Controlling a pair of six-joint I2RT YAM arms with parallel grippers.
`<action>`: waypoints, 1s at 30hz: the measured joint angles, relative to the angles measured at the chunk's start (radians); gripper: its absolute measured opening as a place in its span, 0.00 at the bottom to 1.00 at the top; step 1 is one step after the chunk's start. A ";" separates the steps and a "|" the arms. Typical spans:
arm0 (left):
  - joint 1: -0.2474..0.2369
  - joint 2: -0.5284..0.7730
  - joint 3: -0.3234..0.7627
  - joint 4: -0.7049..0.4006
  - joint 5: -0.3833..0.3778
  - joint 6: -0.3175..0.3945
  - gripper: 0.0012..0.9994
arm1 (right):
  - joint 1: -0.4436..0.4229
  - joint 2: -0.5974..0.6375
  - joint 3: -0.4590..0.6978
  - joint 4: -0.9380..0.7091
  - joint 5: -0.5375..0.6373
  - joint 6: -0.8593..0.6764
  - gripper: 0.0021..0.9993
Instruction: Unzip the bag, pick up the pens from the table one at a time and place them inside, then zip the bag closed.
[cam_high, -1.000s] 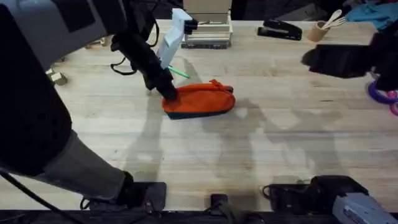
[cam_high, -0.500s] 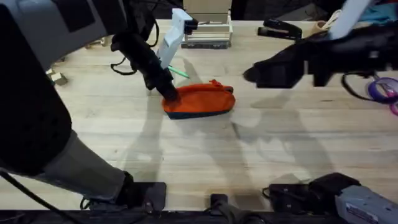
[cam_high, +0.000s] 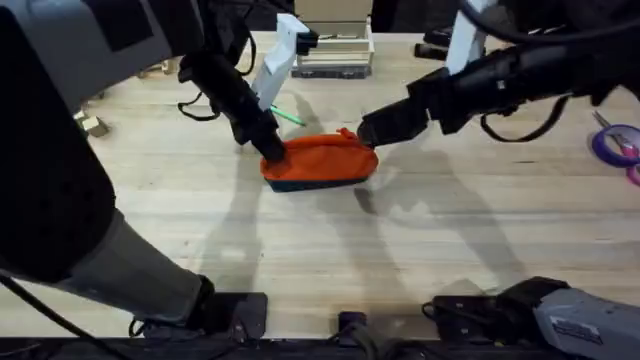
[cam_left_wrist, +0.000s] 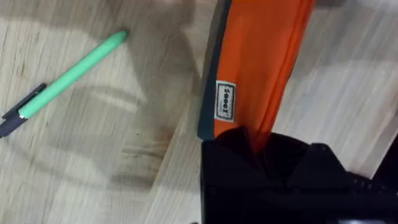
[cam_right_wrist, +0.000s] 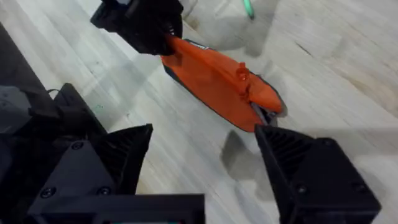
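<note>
The orange bag (cam_high: 322, 160) lies on the table (cam_high: 420, 250) left of centre, its zipper shut with the pull tab (cam_right_wrist: 241, 74) near its right end. My left gripper (cam_high: 271, 149) is shut on the bag's left end; in the left wrist view the fabric (cam_left_wrist: 258, 68) runs into the black jaws. Just above the bag's right end hovers my right gripper (cam_high: 376, 130), open, its fingers (cam_right_wrist: 124, 158) spread wide and touching nothing. A light-green pen (cam_high: 289, 116) lies on the table just behind the bag, also seen at close range (cam_left_wrist: 68, 78).
A black stapler (cam_high: 450, 46) and a stack of white trays (cam_high: 335, 55) stand at the far edge. A purple tape ring (cam_high: 612, 143) lies at the right edge, a small wooden block (cam_high: 95, 125) at the left. The near half of the table is open.
My right arm has swung in from the far right to the bag's right end. The left gripper and the bag have not moved.
</note>
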 joint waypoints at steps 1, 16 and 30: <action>0.000 0.000 0.000 0.000 0.000 0.000 0.04 | 0.000 0.009 0.000 0.003 0.000 -0.004 1.00; 0.000 0.000 0.000 0.000 0.000 0.000 0.04 | 0.000 0.258 0.000 0.218 0.000 -0.025 1.00; 0.000 0.000 0.000 -0.001 0.004 0.000 0.04 | 0.011 0.363 0.000 0.238 0.000 -0.026 0.86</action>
